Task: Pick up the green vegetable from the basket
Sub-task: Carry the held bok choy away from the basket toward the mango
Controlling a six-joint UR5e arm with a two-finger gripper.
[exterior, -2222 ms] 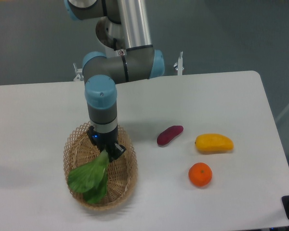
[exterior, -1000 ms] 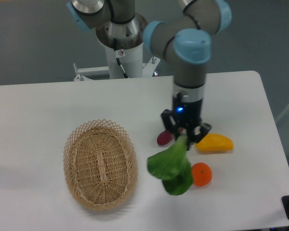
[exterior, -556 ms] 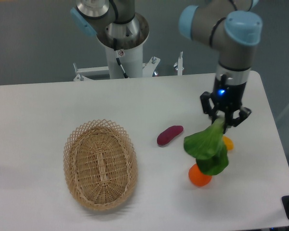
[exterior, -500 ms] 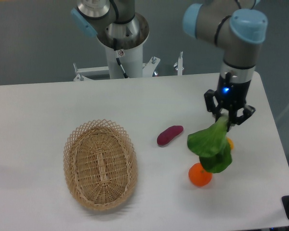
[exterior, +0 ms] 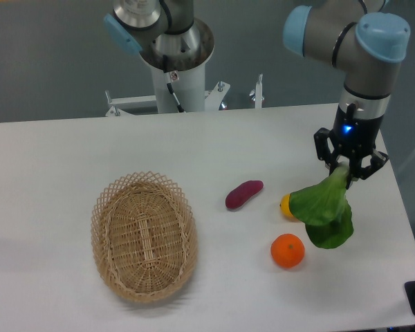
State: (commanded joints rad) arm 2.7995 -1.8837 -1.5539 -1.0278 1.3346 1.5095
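My gripper (exterior: pixel 347 173) is shut on the pale stem end of the green vegetable (exterior: pixel 325 211), a bok choy. Its dark green leaves hang down below the fingers, above the right side of the table. The woven wicker basket (exterior: pixel 144 236) stands far to the left with nothing in it. The bok choy hangs well clear of the basket, to the right of the orange.
An orange (exterior: pixel 288 251) lies just left of and below the hanging leaves. A yellow fruit (exterior: pixel 287 205) is mostly hidden behind the leaves. A purple vegetable (exterior: pixel 243 194) lies mid-table. The table's right edge (exterior: pixel 401 207) is close to the gripper.
The gripper lifted the bok choy out of the basket and carried it right across the table. In the last half second it moved further right and slightly down.
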